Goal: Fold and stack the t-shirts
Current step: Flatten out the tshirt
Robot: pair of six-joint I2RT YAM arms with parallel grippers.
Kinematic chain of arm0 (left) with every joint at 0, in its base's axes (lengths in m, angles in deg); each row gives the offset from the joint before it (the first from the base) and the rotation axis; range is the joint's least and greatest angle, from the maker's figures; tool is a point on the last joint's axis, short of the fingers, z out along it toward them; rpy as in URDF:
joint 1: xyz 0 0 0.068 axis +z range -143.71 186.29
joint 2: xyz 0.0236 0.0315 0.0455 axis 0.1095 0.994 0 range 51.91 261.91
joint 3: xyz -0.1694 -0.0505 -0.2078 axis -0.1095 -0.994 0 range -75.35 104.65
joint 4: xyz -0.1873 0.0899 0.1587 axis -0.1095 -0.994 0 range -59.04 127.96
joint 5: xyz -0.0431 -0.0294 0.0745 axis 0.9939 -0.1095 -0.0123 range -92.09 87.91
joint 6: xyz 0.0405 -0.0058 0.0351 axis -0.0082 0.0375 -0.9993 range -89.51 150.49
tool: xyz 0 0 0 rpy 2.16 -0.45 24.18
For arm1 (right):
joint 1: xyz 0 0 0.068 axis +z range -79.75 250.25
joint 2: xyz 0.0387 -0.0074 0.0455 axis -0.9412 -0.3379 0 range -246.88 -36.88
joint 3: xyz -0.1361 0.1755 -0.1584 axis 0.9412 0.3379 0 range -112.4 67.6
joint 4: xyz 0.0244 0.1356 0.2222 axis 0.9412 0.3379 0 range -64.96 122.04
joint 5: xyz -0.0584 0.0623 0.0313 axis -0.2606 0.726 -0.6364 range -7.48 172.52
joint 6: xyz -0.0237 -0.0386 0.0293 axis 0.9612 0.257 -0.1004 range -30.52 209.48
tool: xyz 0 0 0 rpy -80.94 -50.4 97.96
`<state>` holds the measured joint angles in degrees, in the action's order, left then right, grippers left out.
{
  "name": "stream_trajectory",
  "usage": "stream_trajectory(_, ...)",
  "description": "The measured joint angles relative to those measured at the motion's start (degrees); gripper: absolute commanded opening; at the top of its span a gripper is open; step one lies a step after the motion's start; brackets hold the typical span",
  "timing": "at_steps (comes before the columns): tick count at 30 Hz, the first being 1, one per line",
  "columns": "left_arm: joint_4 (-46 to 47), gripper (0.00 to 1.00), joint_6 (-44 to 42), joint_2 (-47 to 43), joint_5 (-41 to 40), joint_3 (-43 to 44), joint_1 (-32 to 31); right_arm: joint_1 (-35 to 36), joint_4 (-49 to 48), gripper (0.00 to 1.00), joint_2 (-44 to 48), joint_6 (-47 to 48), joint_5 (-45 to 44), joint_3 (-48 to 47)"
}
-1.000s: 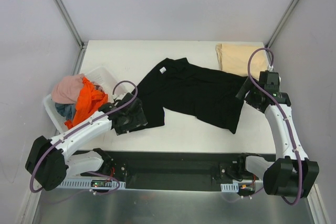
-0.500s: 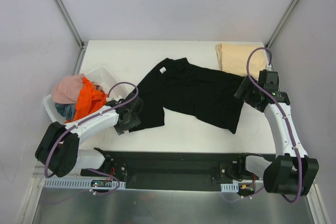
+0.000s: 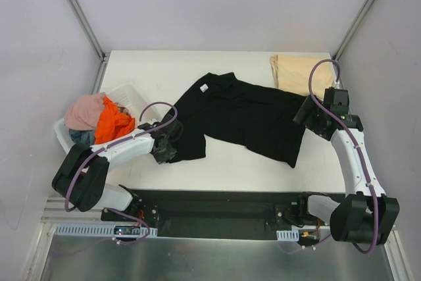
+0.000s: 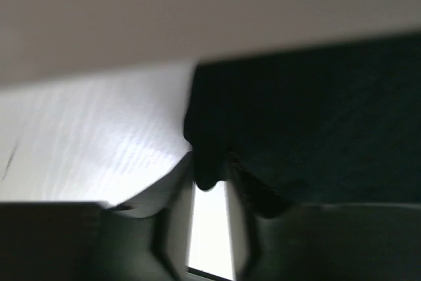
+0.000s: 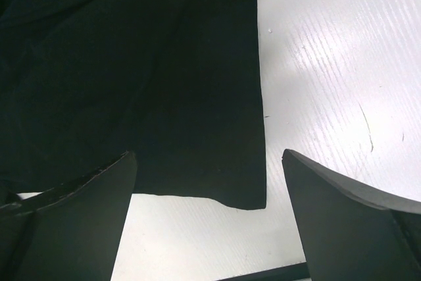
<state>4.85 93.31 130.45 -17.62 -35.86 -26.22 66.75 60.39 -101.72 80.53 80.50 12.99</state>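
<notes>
Left end effector (image 3: 166, 143) now closer against black t-shirt (image 3: 243, 113) edge

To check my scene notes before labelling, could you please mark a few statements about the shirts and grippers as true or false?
1. The black t-shirt lies spread out on the table. True.
2. The tan t-shirt sits in the white basket. False: it lies folded at the table's far right corner.
3. The right gripper is open over the black t-shirt's edge. True.
4. The orange t-shirt lies on the black one. False: it is in the white basket, beside the pink t-shirt.
</notes>
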Motion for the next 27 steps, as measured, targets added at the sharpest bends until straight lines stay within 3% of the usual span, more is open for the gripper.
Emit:
stream_trajectory(1,0.33,0.0,-0.15,0.96,0.35,0.7,0.0,0.0,0.0,0.97,0.0,0.0,0.0,0.0)
stream_trajectory(12,2.62,0.0,-3.65,2.54,1.64,2.34,0.33,0.0,4.17,0.97,0.39,-0.11,-0.11,0.0)
stream_trajectory(18,2.73,0.0,-8.31,-1.25,2.36,2.29,0.33,0.15,8.9,0.99,0.37,-2.01,0.37,2.99)
stream_trajectory(24,2.75,0.0,-12.02,-10.01,3.65,2.29,0.33,2.23,10.86,0.88,0.37,-5.4,0.5,11.63)
stream_trajectory(25,2.78,0.0,-12.55,-11.19,3.89,2.29,0.33,2.6,10.88,0.8,0.26,-5.97,0.48,12.57)
stream_trajectory(27,2.75,0.0,-13.14,-12.96,4.42,2.32,0.33,2.86,10.62,0.75,-0.33,-7.17,0.02,13.66)
